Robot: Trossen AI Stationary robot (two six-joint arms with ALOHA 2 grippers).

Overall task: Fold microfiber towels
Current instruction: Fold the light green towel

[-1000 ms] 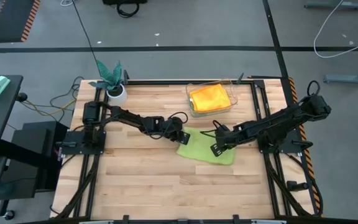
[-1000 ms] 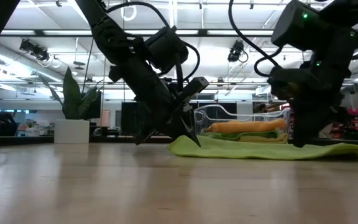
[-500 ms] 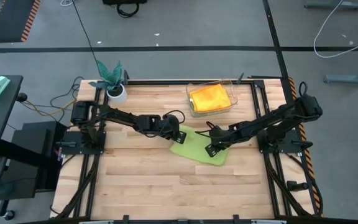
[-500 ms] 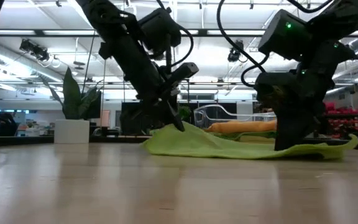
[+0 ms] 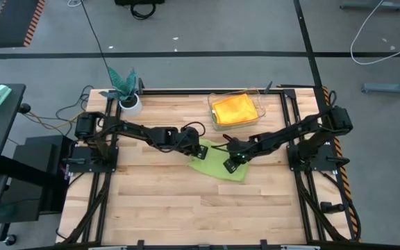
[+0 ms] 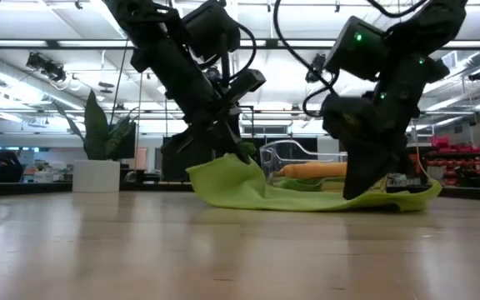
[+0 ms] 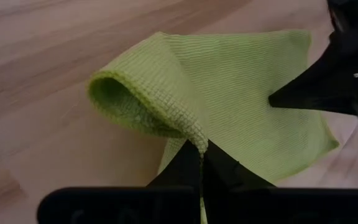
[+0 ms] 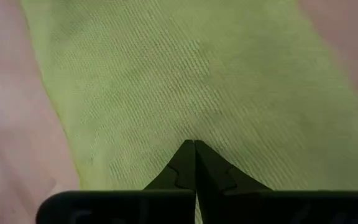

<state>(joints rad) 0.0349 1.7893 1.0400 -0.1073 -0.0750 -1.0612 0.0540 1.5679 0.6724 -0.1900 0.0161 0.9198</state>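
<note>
The left hand (image 5: 201, 146) was clamped on a corner of the lime green towel (image 5: 218, 164), which lay near the middle of the tabletop (image 5: 158, 201), a little toward its far edge. That corner was raised off the wood and curled over in a loose roll, plain in the left wrist view (image 7: 166, 93). The right hand (image 5: 229, 165) was shut, its tips down on the middle of the towel.

The step in hand looked like the first fold of this towel, with the left hand holding up a corner and the right pressing on the cloth. The next move probably called for bringing the held edge over to meet the far one squarely, then letting go. Behind it, near the far edge, a clear tub (image 5: 261, 111) held orange and yellow towels (image 5: 233, 108).
</note>
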